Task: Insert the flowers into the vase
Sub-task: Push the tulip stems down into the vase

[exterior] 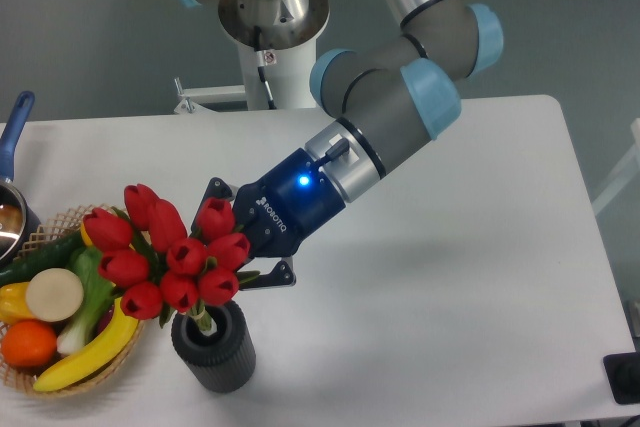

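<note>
Ten red tulip buds, one vase, one gripper.
Stood with stems in the vase (213, 344) mouth, just below the jaws: the flowers (170, 252). Clamped on them from behind: gripper (235, 239). Heaped in one basket (70, 379) beyond: fruit and vegetables.
</note>
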